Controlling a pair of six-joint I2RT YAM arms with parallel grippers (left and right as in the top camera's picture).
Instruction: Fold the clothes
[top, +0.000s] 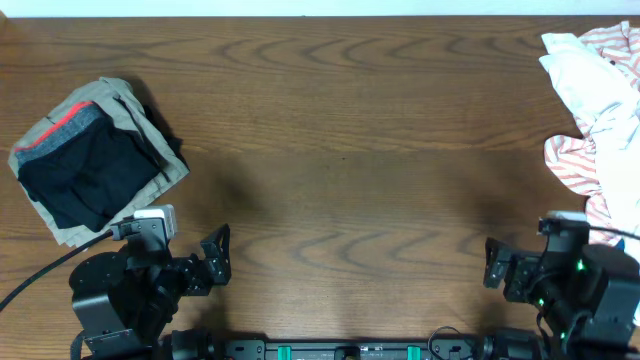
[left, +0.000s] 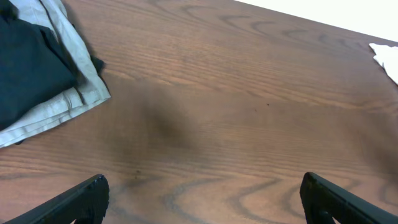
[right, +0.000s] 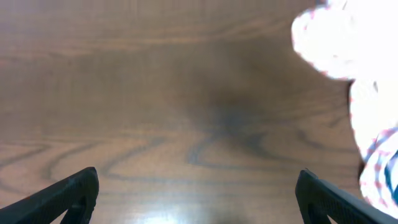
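Dark wood-grain table (top: 340, 120), mostly bare in the middle. Your leggings (top: 85, 175) sit at the far left as a compact black bundle lying on top of a khaki garment (top: 125, 100), with the grey waistband (top: 70, 125) and its red edge showing at the upper left.

Left gripper (top: 218, 255) and right gripper (top: 492, 262) both hover high at the near edge, fingers spread wide, holding nothing and well apart from any cloth.

Expect the fabric to be light, limp and stretchy. It'll sag and elongate if you lift from one point, and it won't hold a crease. Pinch at the waistband, the firmest part, and take only the black layer, not the khaki underneath.

White and red-striped clothes (top: 600, 90) are piled at the far right; leave them. The right wrist view is blurred, so that pile probably lies closer to the fingers than it looks.

No brand, label or readable writing anywhere.
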